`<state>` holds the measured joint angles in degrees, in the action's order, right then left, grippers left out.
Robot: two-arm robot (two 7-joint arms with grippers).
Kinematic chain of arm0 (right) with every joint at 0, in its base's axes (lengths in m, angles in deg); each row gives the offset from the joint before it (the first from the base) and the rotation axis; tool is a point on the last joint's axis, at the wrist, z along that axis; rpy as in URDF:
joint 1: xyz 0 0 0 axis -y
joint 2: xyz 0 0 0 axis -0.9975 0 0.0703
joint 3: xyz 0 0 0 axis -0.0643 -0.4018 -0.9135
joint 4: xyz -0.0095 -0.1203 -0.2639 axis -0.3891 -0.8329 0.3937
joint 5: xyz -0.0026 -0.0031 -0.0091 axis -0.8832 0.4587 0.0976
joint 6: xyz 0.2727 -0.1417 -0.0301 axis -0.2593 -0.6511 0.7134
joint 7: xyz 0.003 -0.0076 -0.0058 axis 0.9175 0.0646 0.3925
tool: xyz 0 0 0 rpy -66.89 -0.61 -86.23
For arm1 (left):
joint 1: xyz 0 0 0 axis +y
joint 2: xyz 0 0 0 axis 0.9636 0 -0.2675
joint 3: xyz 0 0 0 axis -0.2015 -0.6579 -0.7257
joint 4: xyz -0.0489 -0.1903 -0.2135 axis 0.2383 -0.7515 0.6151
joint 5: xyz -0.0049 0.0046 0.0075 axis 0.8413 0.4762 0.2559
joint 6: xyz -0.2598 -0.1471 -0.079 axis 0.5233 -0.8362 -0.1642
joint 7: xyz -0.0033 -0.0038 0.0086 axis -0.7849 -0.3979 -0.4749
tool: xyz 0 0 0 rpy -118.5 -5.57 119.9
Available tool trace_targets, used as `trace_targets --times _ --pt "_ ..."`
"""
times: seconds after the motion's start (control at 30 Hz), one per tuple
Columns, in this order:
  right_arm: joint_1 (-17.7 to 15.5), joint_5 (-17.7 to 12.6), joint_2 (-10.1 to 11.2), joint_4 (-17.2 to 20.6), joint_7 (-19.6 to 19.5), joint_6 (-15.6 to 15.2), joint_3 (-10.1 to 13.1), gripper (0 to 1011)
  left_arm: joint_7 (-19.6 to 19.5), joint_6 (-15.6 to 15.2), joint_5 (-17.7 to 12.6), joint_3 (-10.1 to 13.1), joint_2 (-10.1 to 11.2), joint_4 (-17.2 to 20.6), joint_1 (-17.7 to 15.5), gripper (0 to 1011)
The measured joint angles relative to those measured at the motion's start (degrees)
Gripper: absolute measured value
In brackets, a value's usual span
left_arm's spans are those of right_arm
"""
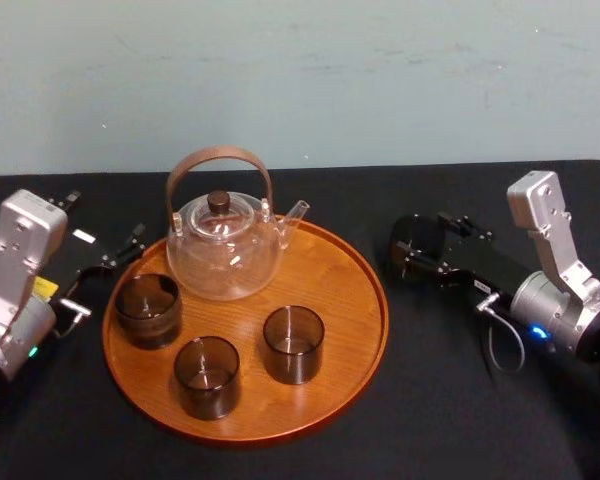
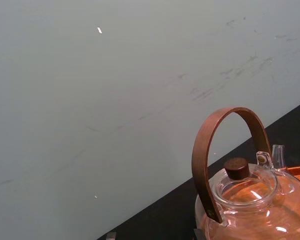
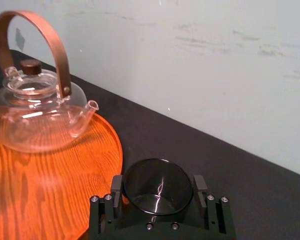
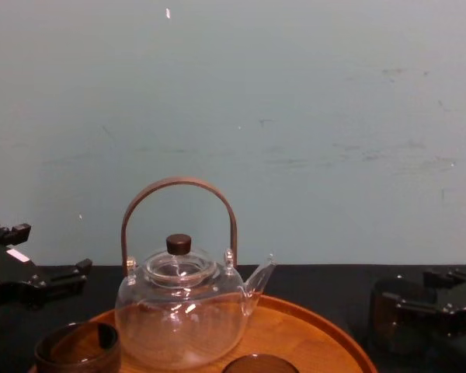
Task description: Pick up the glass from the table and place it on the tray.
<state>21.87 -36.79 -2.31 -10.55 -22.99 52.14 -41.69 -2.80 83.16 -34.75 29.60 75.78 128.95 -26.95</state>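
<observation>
A dark smoky glass [image 3: 157, 182] sits between the two fingers of my right gripper [image 3: 157, 194], and both fingers [image 3: 116, 189] touch its sides, so the gripper is shut on it. In the head view this glass [image 1: 412, 243] and my right gripper [image 1: 406, 256] are just right of the round orange-brown tray [image 1: 372, 318], low over the black table [image 1: 450, 410]. The chest view puts the glass [image 4: 388, 312] near table level; whether it touches the table I cannot tell. My left gripper [image 1: 105, 272] stands open at the tray's left edge, holding nothing.
On the tray stand a glass teapot [image 1: 223, 245] with a brown hoop handle and three dark glasses [image 1: 148, 308] [image 1: 207, 375] [image 1: 293, 343]. The teapot's spout [image 3: 90, 106] points toward my right gripper. A pale wall stands behind the table.
</observation>
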Motion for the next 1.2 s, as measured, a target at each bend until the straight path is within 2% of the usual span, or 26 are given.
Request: trace_targets --times 0.37,0.6,0.83,1.2 --pt "-0.97 -0.53 1.41 4.76 1.18 -0.74 -1.37 875 0.00 0.00 0.00 0.00 0.00 0.00 0.00 1001" --pt "-0.80 -0.83 1.40 5.77 2.11 -0.85 -2.79 875 0.00 0.00 0.00 0.00 0.00 0.00 0.00 1001" --pt "0.07 -1.28 0.86 5.08 3.08 -0.15 -4.17 874 0.00 0.00 0.00 0.00 0.00 0.00 0.00 1001" --pt "3.32 -1.26 -1.05 0.70 4.50 1.69 -6.81 875 0.00 0.00 0.00 0.00 0.00 0.00 0.00 1001"
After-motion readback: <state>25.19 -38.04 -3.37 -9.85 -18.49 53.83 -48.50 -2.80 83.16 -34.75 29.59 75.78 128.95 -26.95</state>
